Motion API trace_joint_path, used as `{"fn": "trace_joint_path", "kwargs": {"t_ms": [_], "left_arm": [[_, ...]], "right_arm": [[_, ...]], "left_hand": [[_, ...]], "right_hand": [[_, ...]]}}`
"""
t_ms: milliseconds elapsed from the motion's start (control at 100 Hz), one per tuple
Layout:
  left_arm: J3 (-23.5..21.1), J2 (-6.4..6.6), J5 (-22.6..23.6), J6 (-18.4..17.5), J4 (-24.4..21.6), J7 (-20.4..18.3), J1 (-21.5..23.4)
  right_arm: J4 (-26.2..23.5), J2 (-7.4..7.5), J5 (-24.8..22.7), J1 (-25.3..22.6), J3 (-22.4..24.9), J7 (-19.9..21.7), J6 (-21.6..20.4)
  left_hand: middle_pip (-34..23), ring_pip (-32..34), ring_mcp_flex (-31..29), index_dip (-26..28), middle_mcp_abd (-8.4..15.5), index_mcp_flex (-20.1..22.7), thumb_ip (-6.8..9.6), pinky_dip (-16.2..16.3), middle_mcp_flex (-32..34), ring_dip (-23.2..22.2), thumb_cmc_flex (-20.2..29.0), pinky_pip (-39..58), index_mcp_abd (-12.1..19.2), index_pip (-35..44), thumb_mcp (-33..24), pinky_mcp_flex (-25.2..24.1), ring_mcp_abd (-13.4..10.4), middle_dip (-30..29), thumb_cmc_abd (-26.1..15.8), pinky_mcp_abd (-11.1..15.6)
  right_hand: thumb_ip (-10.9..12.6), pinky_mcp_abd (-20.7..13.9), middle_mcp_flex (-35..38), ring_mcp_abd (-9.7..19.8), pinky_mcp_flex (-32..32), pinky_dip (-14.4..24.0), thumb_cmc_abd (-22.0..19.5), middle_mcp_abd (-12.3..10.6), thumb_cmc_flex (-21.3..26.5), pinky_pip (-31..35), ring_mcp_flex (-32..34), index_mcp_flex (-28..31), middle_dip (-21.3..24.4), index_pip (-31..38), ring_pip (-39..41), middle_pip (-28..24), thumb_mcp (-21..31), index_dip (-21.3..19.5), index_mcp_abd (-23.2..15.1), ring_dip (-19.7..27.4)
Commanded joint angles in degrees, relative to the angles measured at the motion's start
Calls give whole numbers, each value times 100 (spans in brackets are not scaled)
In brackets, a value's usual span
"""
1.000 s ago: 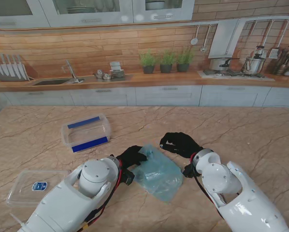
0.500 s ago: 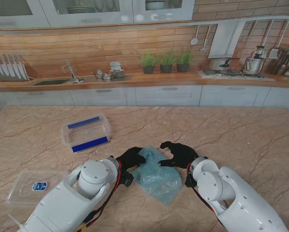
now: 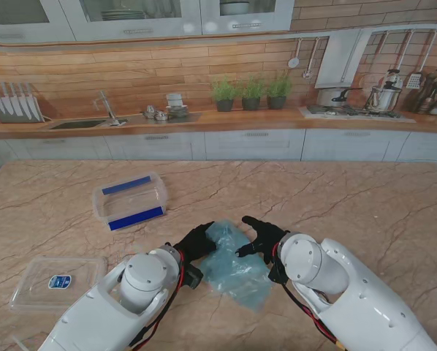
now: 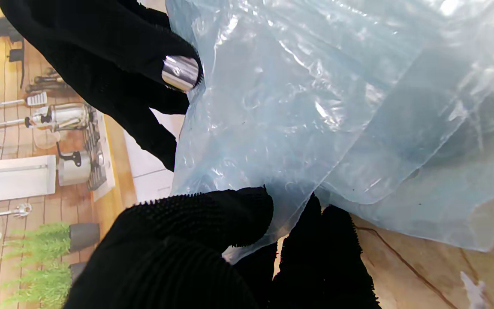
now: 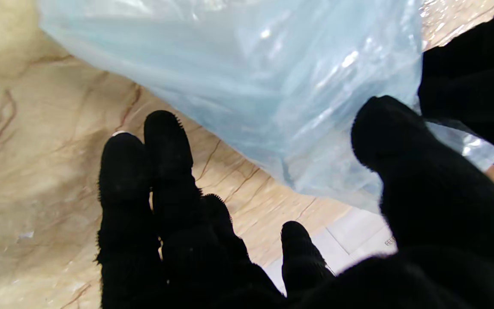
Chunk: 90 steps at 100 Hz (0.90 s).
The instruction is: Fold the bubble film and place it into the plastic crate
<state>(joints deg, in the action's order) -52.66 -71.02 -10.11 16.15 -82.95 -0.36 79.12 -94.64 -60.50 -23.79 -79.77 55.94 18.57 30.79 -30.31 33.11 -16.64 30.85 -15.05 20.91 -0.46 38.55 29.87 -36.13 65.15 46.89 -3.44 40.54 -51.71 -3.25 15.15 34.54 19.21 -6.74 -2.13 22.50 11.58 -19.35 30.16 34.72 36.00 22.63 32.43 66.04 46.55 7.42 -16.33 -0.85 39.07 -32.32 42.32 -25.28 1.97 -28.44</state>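
The pale blue bubble film (image 3: 237, 269) lies folded over on the marble table (image 3: 365, 205), between my two black-gloved hands. My left hand (image 3: 196, 242) is part open at the film's left edge; in the left wrist view the film lies between the thumb and the fingers underneath. My right hand (image 3: 257, 238) is open with fingers spread at the film's far right edge. One of its fingertips (image 4: 180, 73) touches the sheet. In the right wrist view the film (image 5: 251, 77) hangs just beyond the spread fingers (image 5: 165, 146). The clear plastic crate (image 3: 129, 199) with blue strips stands farther away on the left.
A clear lid (image 3: 50, 281) with a blue sticker lies near me at the left edge. Behind the table runs a kitchen counter with a sink (image 3: 80, 123), potted herbs (image 3: 251, 93) and a stove (image 3: 350, 108).
My right hand has come down at the film's right edge. The left hand has stayed part open at the film, and the film has bunched up slightly.
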Motion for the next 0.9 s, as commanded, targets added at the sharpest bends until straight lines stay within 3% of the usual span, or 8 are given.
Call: {"fn": "trace_joint_path", "kwargs": {"t_ms": [0,110,230,400,560,610,790,890], "left_arm": [[46,-14,95,-25,72,-30,158],[95,-5,307,-220,75,86,228],[201,-11,625,-528,145,274,245],[317,-19,975,-808,218,481,240],[393,-25,1276,-1028,262,677,267],[405,-20,1348,-1098,269,711,275],[382,-3,1523,-1335,252,827,331],[297,22,1559,-1424,178,840,381]], "right_arm": [[72,-57,-67,76,-75,67,27],[212,-79,125,223,-199,73,158],[387,-134,379,351,-300,5,298],[614,-215,872,483,-337,-45,534],[816,-314,1458,568,-284,-87,775],[885,-342,1571,584,-273,-106,780],[993,-503,1980,469,-83,-421,627],[976,-591,2064,331,51,-704,400]], "left_hand": [[-206,159,-154,38,201,-190,-154,-343,113,-124,298,-553,294,186,-180,-143,147,85,-108,-911],[-249,187,-150,25,221,-261,-145,-380,94,-137,265,-541,282,195,-115,-149,137,113,-116,-926],[-292,191,-139,20,255,-303,-127,-429,75,-133,254,-562,308,229,-97,-163,99,138,-108,-933],[-323,177,-98,10,270,-371,-121,-515,27,-116,256,-635,346,283,-49,-162,83,152,-117,-937],[-351,178,-70,-11,305,-449,-133,-569,-18,-106,258,-682,405,321,-3,-157,45,158,-134,-927],[-357,178,-67,-19,317,-477,-135,-577,-27,-104,246,-686,416,324,27,-156,35,159,-147,-926],[-307,144,18,-156,300,-622,-29,-605,-138,-74,-10,-699,436,190,337,-164,33,212,-76,-932],[-73,-9,129,-428,276,-783,103,-671,-369,26,-990,-884,-2,-162,440,-163,28,-23,131,-939]], "right_hand": [[-69,-146,-200,110,240,-74,422,145,258,401,346,90,9,-141,341,-181,288,328,-78,-141],[-112,-613,61,576,565,252,567,263,402,901,653,92,-72,-44,1178,-367,560,358,216,-550],[-163,-1236,682,1213,1026,826,779,342,588,1692,1028,56,-327,199,2483,-910,952,-597,596,-1057],[-216,-1660,1923,1835,1534,1253,1039,299,776,2477,1512,1026,-829,2320,3697,-1881,1386,-342,786,-1506],[-234,-1460,3489,1804,1921,1351,1214,188,968,2799,2102,3085,-1374,3440,4029,-2421,1917,-492,698,-1727],[-560,-1419,3810,1807,1967,1375,1306,71,1193,2817,2250,3388,-1395,3838,4046,-2430,1972,-777,488,-1774],[-845,-1394,4101,1753,1847,1527,1661,-101,1643,2861,2318,3351,-1497,5028,4221,-2459,2324,-680,-16,-1879],[-818,-1396,4039,1751,1620,1614,1824,-151,1695,2816,2200,3322,-1568,5074,4323,-2494,2473,-760,-133,-1955]]}}
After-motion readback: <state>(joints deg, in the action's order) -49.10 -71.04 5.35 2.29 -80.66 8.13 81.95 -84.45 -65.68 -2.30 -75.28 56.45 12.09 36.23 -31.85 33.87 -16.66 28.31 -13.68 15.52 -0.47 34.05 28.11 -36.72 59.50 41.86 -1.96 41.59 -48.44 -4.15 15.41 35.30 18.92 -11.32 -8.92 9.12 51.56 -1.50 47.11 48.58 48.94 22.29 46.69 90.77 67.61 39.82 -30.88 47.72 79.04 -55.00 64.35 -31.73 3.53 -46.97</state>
